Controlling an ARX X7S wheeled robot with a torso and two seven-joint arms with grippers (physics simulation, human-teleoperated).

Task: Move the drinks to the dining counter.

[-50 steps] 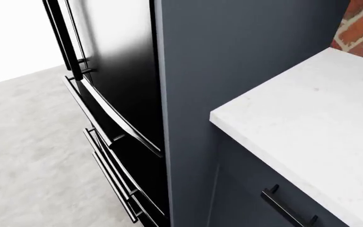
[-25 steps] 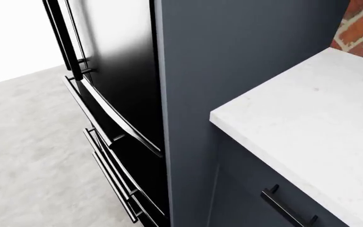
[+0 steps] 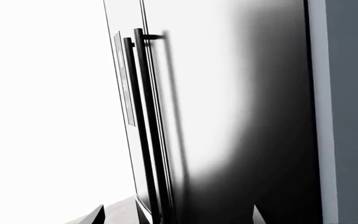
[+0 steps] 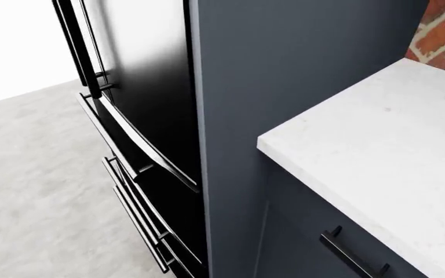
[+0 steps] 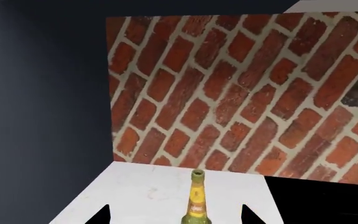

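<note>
Moved: a thin dark bit now peeks in at the right edge of the head view, above the white tabletop (image 4: 377, 150). Half a second ago it was not there. Nothing else in that view has shifted.
Left pincer (image 3: 177, 217): its two dark tips are apart and face the fridge door.
Right pincer (image 5: 174, 218): its two tips are apart, both short of the green bottle. They do not seem to touch it.
Green bottle (image 5: 197, 203): it stands upright on the tabletop beyond the right pincer's tips. It has a yellow label. Only its neck and upper part show.
Cupboard (image 4: 307, 231): dark blue-grey, under the tabletop, with a black handle (image 4: 352, 255).
Tall panel (image 4: 284, 87): dark blue-grey, between the tabletop and the fridge.
Fridge (image 3: 229, 116): shiny, with long black bars (image 3: 147, 130) on its doors.
Floor (image 4: 29, 174): pale grey, beside the fridge.
Brick wall (image 5: 229, 93): red, behind the bottle, at the far edge of the tabletop.
</note>
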